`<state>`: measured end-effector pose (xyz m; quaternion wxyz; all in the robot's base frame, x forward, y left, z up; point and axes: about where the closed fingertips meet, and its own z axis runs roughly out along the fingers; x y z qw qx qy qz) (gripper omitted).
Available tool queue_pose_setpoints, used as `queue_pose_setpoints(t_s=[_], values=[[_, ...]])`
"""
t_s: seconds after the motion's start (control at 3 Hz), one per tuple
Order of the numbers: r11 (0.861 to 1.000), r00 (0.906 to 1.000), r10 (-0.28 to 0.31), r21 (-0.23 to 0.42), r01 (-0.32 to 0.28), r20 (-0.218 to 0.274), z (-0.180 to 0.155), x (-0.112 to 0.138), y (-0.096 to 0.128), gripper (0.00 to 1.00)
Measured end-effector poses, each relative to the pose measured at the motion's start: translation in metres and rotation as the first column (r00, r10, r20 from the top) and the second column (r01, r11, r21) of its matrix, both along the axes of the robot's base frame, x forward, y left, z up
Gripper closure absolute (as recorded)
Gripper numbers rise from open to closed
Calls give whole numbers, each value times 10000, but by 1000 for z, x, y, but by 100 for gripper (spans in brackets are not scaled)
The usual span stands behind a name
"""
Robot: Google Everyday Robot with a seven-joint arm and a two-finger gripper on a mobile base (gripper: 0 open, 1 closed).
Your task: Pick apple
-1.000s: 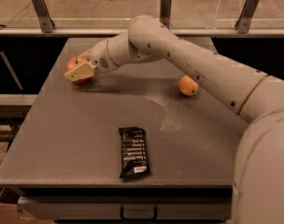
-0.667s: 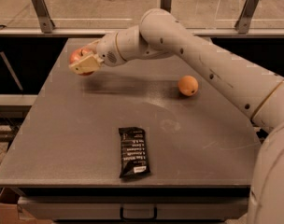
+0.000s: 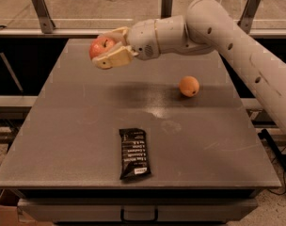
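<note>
The red apple with yellowish patches sits between the cream fingers of my gripper. The gripper is shut on the apple and holds it in the air above the back left part of the grey table. The white arm reaches in from the right across the back of the table.
A small orange fruit lies on the table right of centre, under the arm. A black snack bar wrapper lies near the front edge. Metal rail posts stand behind the table.
The gripper has lifted the apple off the table and carried it up and to the right, away from the back left corner.
</note>
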<state>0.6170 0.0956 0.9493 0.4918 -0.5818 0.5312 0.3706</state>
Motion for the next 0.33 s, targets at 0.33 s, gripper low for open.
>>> queue_pose_setpoints(t_s=[0.33], values=[[9970, 9974, 716, -282, -720, -124, -7, -19, 0, 100]])
